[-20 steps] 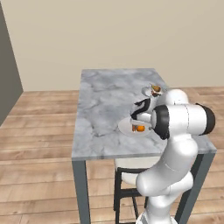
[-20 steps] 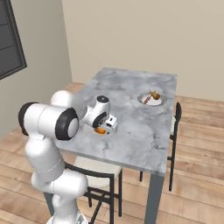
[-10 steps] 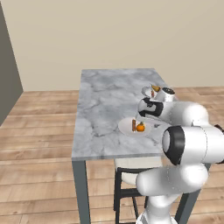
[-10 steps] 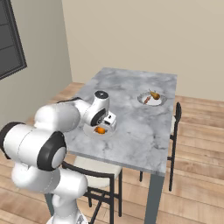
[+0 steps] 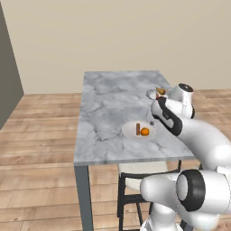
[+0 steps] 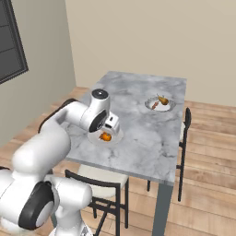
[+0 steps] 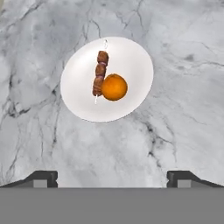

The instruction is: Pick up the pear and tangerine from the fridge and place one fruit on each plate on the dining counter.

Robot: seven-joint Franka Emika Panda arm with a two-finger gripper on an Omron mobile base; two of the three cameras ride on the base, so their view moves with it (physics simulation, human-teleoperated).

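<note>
Tangerine [image 7: 114, 87] sits on the near plate [image 7: 131, 61], touching a meat skewer [image 7: 99, 73]; the pear [image 6: 162, 99] lies on the far plate [image 6: 168, 107] of the dining counter [image 5: 113, 108]. With 2 fruits on 2 plates, placing looks finished. The gripper [image 7: 112, 177] hangs above, fingers spread wide and empty; next it only needs to pull clear. Compared with 1 second ago, the hand has lifted away from the plate.

The far plate [image 5: 152, 94] on the bench [image 5: 113, 108] is partly hidden behind the arm in the left base view
</note>
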